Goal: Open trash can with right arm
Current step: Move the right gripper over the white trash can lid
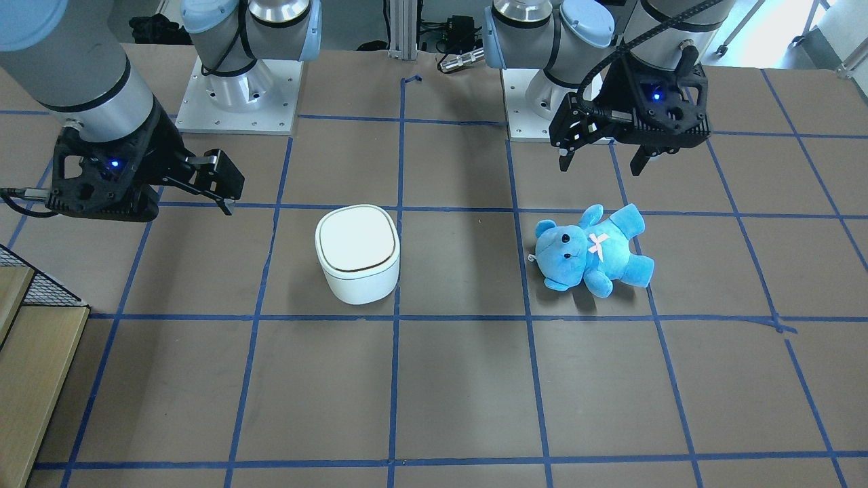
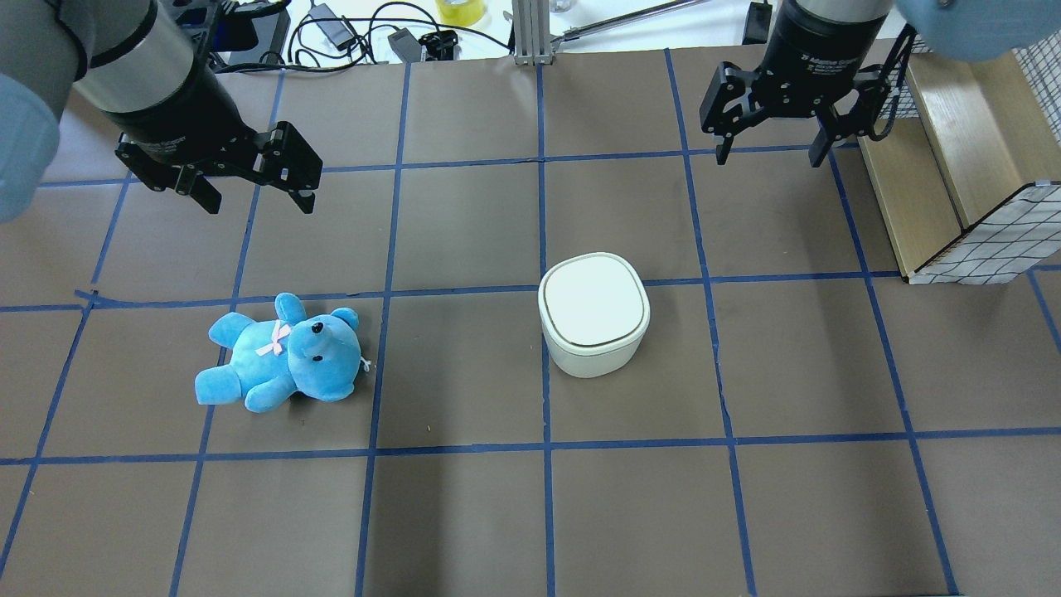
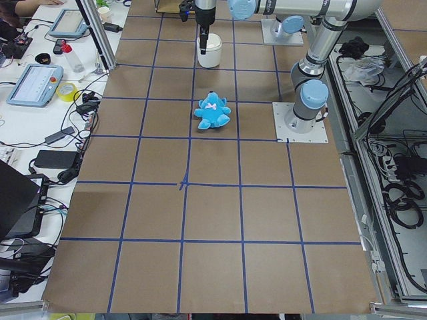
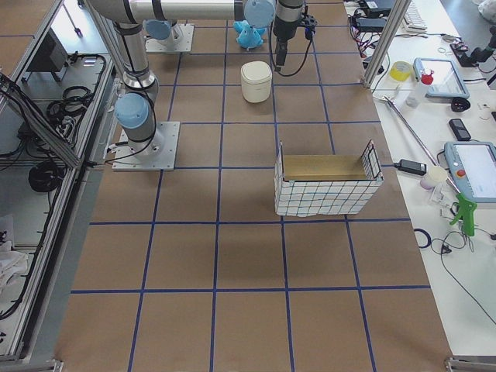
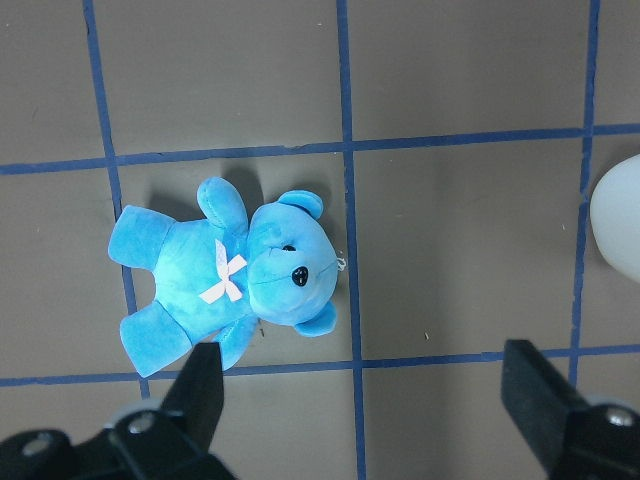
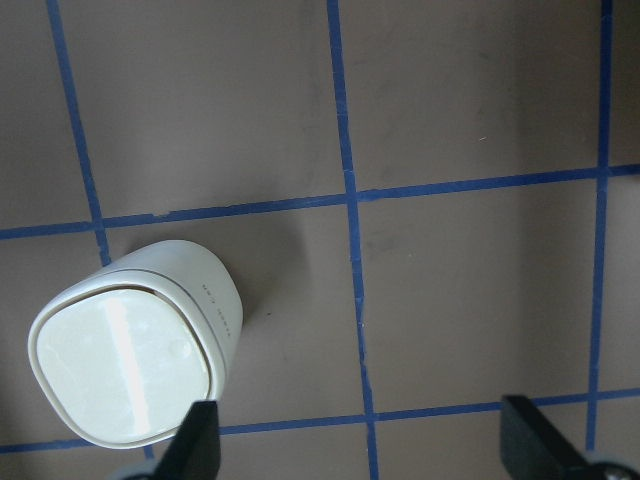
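Well apart from the small white rounded-square plastic trash can [image 2: 593,358] (lid [image 2: 593,300] shut), hovering with black two-finger right gripper [image 2: 769,154] spread empty, nothing opened yet.

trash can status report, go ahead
Both open: right gripper clear of the trash can, left gripper empty. Its lid shut. Blue teddy bear lies apart, on the left arm's side.

Premises: a robotics laboratory. A silver-grey left robot arm [image 3: 313,60] and a matching right robot arm [image 4: 130,54], both with light-blue joint caps, are bolted to a brown table gridded with blue tape [image 3: 213,213]. A white side bench [image 4: 480,310] on the far side from the robot carries a grey touchscreen control pendant [image 3: 35,85], cables and a yellow tape roll [image 3: 67,91]. An aluminium frame post [image 3: 93,33] stands at the table edge. Loose black cable bundles [image 3: 400,187] lie behind the arms.
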Action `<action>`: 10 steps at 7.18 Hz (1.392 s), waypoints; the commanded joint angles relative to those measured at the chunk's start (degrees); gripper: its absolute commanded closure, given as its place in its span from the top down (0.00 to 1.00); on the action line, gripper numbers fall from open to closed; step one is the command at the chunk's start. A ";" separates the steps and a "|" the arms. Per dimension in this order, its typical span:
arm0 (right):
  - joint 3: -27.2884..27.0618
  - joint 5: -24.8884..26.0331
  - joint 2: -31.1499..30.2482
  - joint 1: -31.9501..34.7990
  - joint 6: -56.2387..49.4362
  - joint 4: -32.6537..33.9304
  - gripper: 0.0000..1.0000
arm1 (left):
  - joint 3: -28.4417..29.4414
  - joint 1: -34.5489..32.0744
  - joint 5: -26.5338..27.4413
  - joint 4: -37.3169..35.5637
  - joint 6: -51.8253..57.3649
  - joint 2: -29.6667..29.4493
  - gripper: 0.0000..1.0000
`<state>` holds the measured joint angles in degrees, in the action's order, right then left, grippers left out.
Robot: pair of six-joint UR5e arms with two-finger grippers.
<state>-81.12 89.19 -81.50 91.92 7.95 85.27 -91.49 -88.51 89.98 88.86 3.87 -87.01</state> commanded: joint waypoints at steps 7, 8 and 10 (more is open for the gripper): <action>-10.51 -6.30 1.34 13.97 18.32 11.19 0.00 | 0.00 0.00 -0.07 0.00 0.00 0.00 1.00; -13.42 -6.48 1.34 14.25 18.59 13.50 0.00 | 0.00 0.00 0.02 0.00 0.00 0.00 1.00; -14.76 -6.31 1.43 14.16 17.98 13.35 0.00 | 0.00 0.00 0.02 0.00 0.00 0.00 1.00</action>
<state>-94.67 82.86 -80.13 106.04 26.34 98.27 -91.49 -88.51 89.99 88.86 3.87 -87.01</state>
